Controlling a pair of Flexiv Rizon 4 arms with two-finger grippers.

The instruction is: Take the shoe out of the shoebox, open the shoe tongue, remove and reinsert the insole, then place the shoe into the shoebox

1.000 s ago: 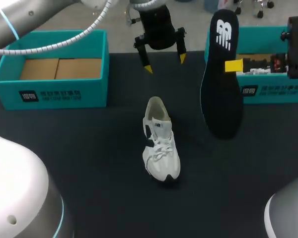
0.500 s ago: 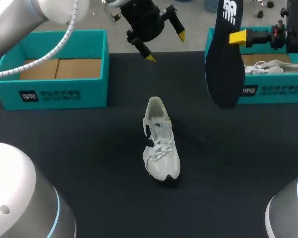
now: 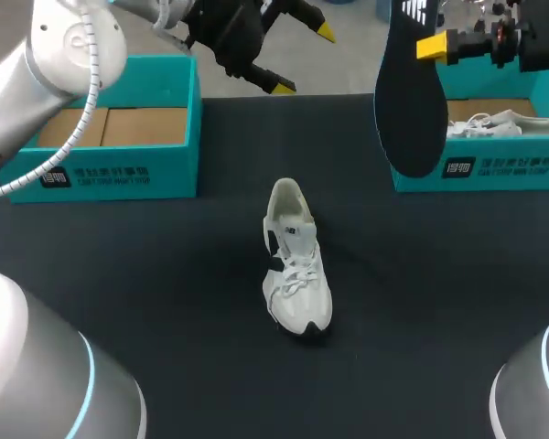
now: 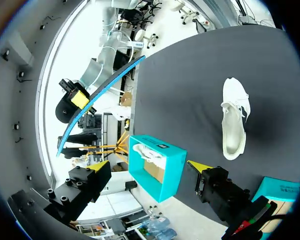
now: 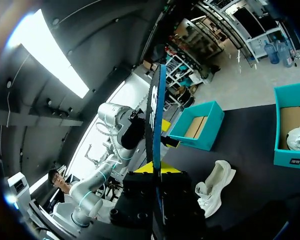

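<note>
From the head view, the white sneaker (image 3: 296,261) lay on the dark table (image 3: 165,302), out of the teal shoebox (image 3: 119,169). My right gripper (image 3: 436,46) pinched the dark insole (image 3: 410,101) aloft, so I judged removal done. My left gripper (image 3: 304,59) hung spread and empty near the table's far edge. The left wrist view showed the sneaker well apart from those fingers. The right wrist view showed the insole upright between its fingers. Reinserting and boxing were left, I judged.

White shoe (image 4: 235,117) on dark table (image 4: 190,85), beyond spread fingers (image 4: 97,165).
</note>
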